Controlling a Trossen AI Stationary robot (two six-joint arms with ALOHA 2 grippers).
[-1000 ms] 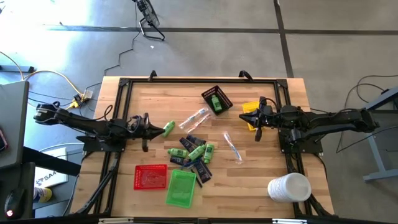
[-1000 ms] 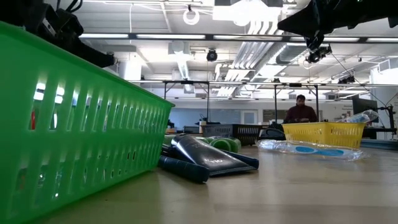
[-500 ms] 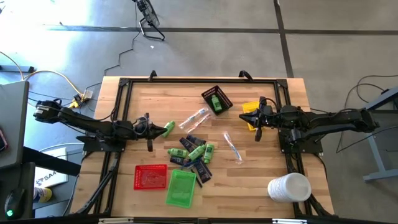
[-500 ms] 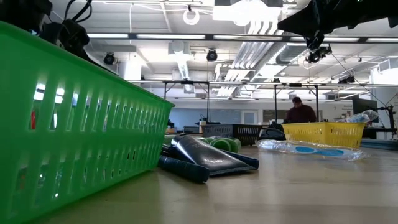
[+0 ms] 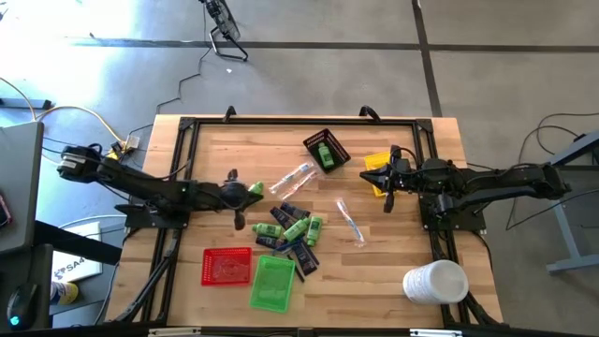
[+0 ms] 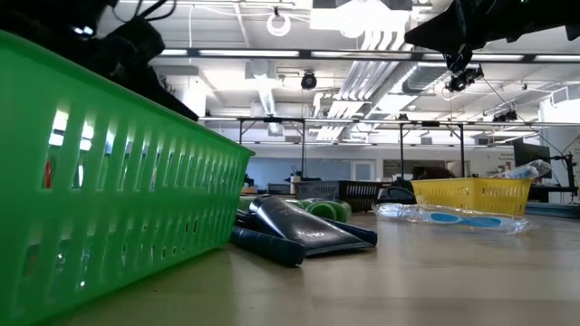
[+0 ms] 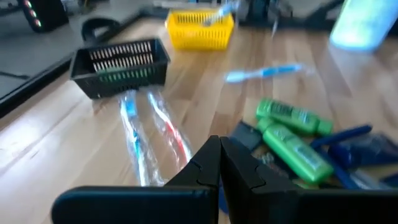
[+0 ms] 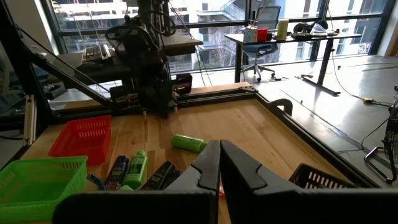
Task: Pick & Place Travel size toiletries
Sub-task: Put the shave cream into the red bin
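My left claw hangs closed and empty just beside a lone green bottle, left of the toiletry pile at the table's middle. I should open wide, straddle it, then squeeze. Right claw waits closed by the yellow tray.

We see the left gripper with fingers pressed together above the table. Just beyond it lie two wrapped sticks, with the black tray behind them and the yellow tray farther off. Beside the gripper lie green bottles.
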